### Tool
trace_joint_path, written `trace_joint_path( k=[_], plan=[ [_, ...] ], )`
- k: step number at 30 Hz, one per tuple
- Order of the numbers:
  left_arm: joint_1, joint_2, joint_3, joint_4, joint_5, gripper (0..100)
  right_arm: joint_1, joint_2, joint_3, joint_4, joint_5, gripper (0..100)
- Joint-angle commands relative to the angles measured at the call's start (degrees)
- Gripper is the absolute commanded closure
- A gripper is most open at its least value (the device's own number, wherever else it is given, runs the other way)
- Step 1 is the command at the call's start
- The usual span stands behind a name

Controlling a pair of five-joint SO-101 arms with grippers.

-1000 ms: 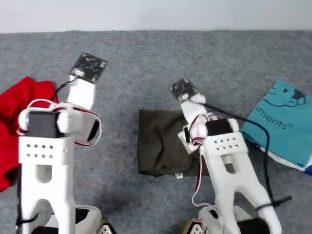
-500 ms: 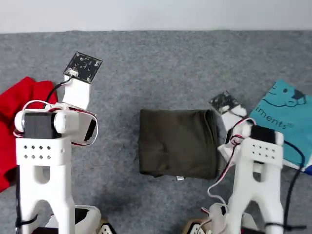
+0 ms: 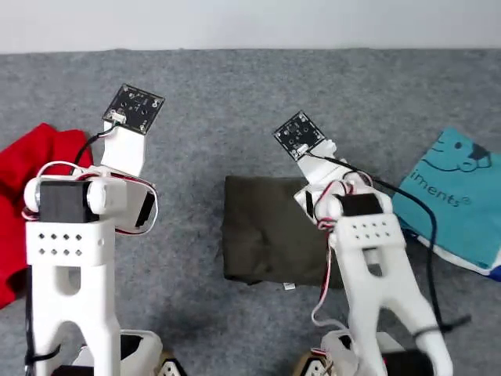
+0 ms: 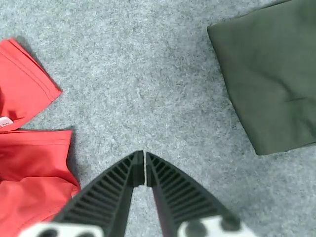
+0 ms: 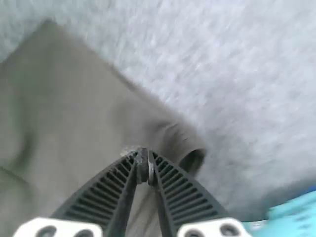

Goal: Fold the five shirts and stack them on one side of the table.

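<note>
A folded olive shirt [image 3: 262, 231] lies in the middle of the grey table. The right arm [image 3: 344, 211] stands over its right edge. In the right wrist view my right gripper [image 5: 143, 160] is shut, tips down at the rolled fold of the olive shirt [image 5: 64, 113]. A crumpled red shirt [image 3: 27, 176] lies at the left edge, beside the left arm [image 3: 117, 164]. My left gripper [image 4: 144, 160] is shut and holds nothing, above bare carpet between the red shirt [image 4: 24, 163] and the olive shirt [image 4: 269, 79]. A teal printed shirt [image 3: 454, 196] lies at the right.
Grey carpet [image 3: 235, 102] covers the table, with a white wall along the far edge. A strip of teal cloth [image 5: 291, 212] shows near the right gripper. A small white label [image 3: 287, 283] sticks out at the olive shirt's near edge.
The right arm swung right off the olive shirt toward the teal shirt, then came back over the olive shirt's right edge. The left arm shifted slightly left early on and has stayed still since.
</note>
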Motion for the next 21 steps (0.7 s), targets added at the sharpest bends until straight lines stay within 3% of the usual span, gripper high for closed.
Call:
trace_joint_path(
  k=[1, 4, 6, 13, 17, 21],
  plan=[
    [-0.4, -1.4, -0.4, 1.1, -0.9, 99, 1.0, 5.4, -8.2, 3.9, -8.0, 94.7],
    [-0.4, -1.2, -0.4, 1.1, -0.9, 99, 1.2, 10.2, -13.9, 8.9, -16.3, 85.5],
    [-0.4, -1.2, -0.4, 1.0, -0.9, 99, 1.1, 13.1, -16.6, 9.2, -19.1, 84.4],
    [-0.4, -1.1, -0.3, 1.1, -0.9, 99, 6.7, 26.2, -18.5, -5.9, -7.0, 97.2],
    [-0.4, -1.1, -0.3, 1.1, -0.9, 99, 10.9, 32.8, -18.5, -13.0, -3.2, 98.4],
    [-0.4, -1.1, -0.3, 1.1, -0.9, 99, 11.3, 34.9, -21.5, -11.2, -2.9, 98.7]
  ],
)
